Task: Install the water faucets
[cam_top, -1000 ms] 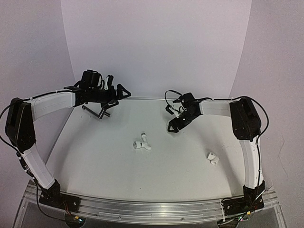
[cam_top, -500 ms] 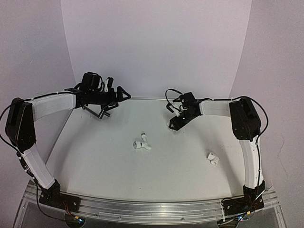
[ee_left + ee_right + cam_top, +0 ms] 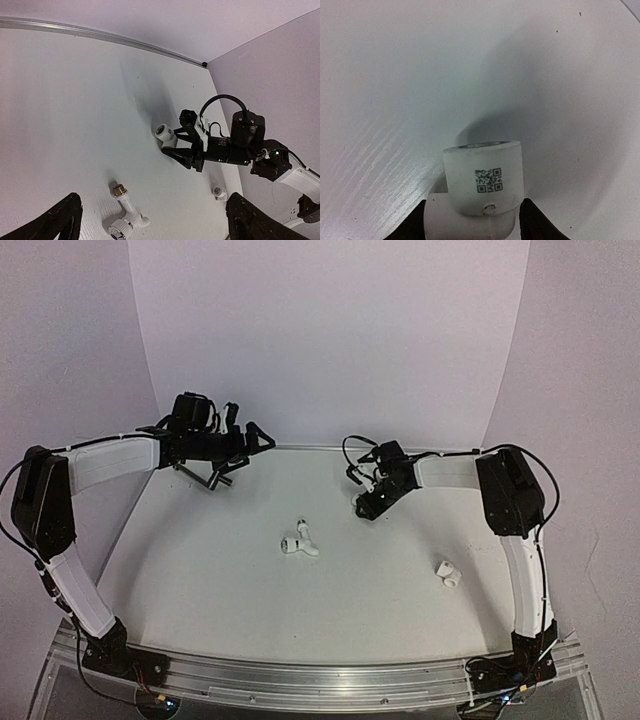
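The white faucet [image 3: 299,540] with round knob, angled spout and brass thread lies mid-table; it also shows in the left wrist view [image 3: 125,218]. My right gripper [image 3: 366,502] is shut on a white elbow fitting [image 3: 485,182] with a QR label, holding it low at the table; the black fingers [image 3: 536,222] press both its sides. The fitting also shows in the left wrist view [image 3: 165,134]. A second white fitting [image 3: 447,574] lies at the right. My left gripper [image 3: 256,434] is open and empty, high at the far left.
A dark metal crank-shaped bar [image 3: 207,476] lies under the left gripper at the far left. The white backdrop wall [image 3: 330,340] rises just behind both grippers. The table's rail [image 3: 320,680] runs along the near edge.
My right gripper has shifted slightly down and to the left, while the elbow fitting has stayed about where it was. The left arm has barely moved.
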You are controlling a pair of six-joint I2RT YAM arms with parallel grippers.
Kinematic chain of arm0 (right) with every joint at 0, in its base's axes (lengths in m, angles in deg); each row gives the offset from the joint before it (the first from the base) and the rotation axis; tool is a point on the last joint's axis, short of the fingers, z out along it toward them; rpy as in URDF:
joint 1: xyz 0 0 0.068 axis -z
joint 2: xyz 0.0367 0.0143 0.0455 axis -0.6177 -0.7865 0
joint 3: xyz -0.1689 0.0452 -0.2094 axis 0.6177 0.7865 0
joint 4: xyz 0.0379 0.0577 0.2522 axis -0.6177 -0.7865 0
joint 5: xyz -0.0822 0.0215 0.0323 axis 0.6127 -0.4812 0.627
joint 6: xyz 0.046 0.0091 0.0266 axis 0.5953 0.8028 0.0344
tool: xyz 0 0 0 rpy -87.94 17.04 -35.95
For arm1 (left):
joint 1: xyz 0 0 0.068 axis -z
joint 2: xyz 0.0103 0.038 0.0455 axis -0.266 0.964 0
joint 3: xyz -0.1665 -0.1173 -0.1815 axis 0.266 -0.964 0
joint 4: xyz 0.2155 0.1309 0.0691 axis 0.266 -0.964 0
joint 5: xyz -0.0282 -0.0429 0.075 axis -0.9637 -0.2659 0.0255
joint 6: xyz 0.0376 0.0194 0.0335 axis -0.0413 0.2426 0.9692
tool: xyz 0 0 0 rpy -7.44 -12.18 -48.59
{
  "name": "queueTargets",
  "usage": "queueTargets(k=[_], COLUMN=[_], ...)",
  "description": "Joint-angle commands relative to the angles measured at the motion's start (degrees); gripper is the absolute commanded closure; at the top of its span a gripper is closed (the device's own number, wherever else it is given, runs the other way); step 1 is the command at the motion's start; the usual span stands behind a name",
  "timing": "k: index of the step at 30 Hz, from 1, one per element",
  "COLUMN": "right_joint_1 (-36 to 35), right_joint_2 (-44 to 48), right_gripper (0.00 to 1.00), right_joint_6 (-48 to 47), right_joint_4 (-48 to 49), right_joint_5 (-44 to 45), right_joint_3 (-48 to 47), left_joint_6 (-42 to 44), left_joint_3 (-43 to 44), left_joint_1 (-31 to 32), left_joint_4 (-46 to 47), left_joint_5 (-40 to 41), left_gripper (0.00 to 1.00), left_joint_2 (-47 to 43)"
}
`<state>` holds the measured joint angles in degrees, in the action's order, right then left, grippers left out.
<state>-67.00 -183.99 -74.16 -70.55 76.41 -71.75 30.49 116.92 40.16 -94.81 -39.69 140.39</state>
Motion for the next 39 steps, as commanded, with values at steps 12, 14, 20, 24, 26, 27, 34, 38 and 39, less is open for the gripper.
queueTargets(k=[12,14,20,24,26,27,34,38,39], right_joint_1=[-0.5,-0.5,-0.5,-0.6,-0.6,-0.7,-0.8,-0.8,-0.9], right_joint_2=[7.9,10.3,15.7,18.4,19.1,19.4,20.9,22.4,22.9], right_gripper=[0.66,0.66,0.70,0.70,0.69,0.70,0.71,0.73,0.73], right_joint_6=[-6.1,-8.8,-19.2,-24.3,-25.9,-26.6,-26.5,-25.7,-25.7], right_joint_4=[-8.7,-13.2,-27.6,-33.6,-36.0,-36.8,-38.0,-38.4,-38.3], right_joint_5=[2.2,3.1,10.3,15.7,17.9,18.9,11.5,0.6,-1.7], right_joint_3=[0.5,0.8,4.4,8.3,9.6,10.1,4.5,-3.8,-6.0], left_joint_6=[0.8,0.8,0.8,0.7,0.8,0.8,-1.0,-4.3,-5.4], left_joint_3=[-0.5,-0.8,-1.5,-1.6,-1.6,-1.7,-4.0,-5.0,-5.2], left_joint_1=[0.1,0.1,0.1,0.1,0.1,0.1,0.1,0.1,0.2], left_joint_4=[2.7,2.7,3.2,3.4,3.5,3.6,9.2,16.3,18.4], left_joint_5=[-0.1,-0.1,-0.4,-1.1,-1.3,-1.4,-8.0,-16.9,-18.9], left_gripper=[0.00,0.00,0.00,0.00,0.00,0.00,0.00,0.00,0.01], left_joint_2=[-0.7,-1.0,-1.7,-1.4,-1.5,-1.5,-0.5,1.8,2.4])
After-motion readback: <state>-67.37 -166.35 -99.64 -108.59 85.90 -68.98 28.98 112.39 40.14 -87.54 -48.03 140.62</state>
